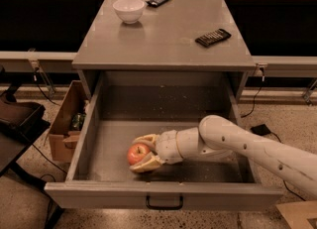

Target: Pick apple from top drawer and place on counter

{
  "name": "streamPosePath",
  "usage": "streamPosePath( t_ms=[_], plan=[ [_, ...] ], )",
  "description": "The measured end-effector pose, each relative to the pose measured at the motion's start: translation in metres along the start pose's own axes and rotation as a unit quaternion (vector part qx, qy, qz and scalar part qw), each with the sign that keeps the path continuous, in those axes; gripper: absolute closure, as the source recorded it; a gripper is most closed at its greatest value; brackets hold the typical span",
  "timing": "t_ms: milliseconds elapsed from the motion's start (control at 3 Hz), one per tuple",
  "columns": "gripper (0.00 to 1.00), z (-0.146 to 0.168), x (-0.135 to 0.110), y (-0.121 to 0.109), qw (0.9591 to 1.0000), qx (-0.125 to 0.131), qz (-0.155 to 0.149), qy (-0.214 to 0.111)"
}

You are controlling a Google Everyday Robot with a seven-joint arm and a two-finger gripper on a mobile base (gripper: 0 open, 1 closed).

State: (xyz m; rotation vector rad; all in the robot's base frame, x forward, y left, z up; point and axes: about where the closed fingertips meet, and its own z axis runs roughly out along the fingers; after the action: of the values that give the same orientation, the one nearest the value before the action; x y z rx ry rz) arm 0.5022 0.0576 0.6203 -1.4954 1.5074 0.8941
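Note:
The red and yellowish apple [136, 152] lies on the speckled floor of the open top drawer [114, 136], towards the front left. My gripper [134, 155] reaches in from the right on its white arm. Its two tan fingers [146, 164] sit against the far and near sides of the apple, closed on it. The apple still rests on the drawer floor. The grey counter [163, 34] is above and behind the drawer. The drawer's black handle [164, 204] is on its front panel.
A white bowl [129, 10] stands at the counter's back left, a black device [158, 0] behind it and a black remote [213, 37] at the right. A cardboard box [67, 124] sits on the floor left of the drawer. Cables lie on the floor.

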Motion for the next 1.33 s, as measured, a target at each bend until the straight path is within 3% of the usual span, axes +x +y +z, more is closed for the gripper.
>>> streamPosePath(
  t_ms=[333,667,1000,1333],
  plan=[
    [1.0,0.0,0.0,0.0,1.0,0.0,0.0,0.0],
    [1.0,0.0,0.0,0.0,1.0,0.0,0.0,0.0],
    [1.0,-0.014,-0.033,-0.003,0.9997,0.002,-0.002,0.026],
    [1.0,-0.056,-0.12,-0.017,0.999,0.009,0.005,0.044]
  ],
)
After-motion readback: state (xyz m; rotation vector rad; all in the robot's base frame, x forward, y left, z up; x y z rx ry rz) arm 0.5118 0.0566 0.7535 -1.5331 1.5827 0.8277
